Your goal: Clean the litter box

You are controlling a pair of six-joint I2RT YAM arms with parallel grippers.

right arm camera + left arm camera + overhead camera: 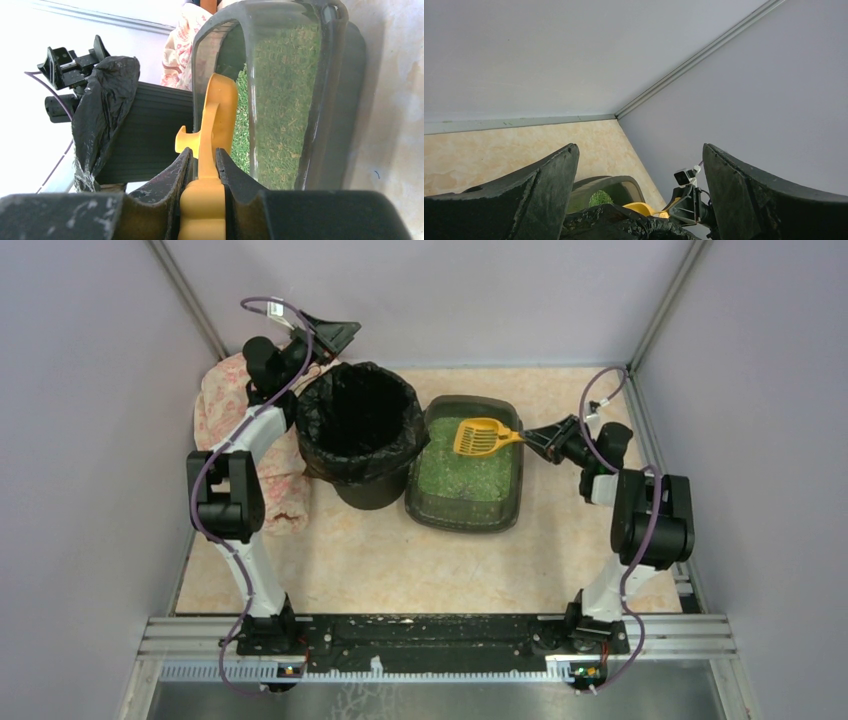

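The litter box, a dark grey-green tray with green granules, lies right of the bin; it also shows in the right wrist view and the left wrist view. My right gripper is shut on the handle of the yellow slotted scoop, whose head hangs over the far end of the tray. In the right wrist view the gripper clamps the scoop. My left gripper is open and empty, raised behind the bin's far-left rim; its jaws stand wide apart in its own view.
A round bin with a black bag stands left of the tray, touching or nearly touching it. A pink patterned cloth lies at the far left under the left arm. Grey walls close in the back and both sides.
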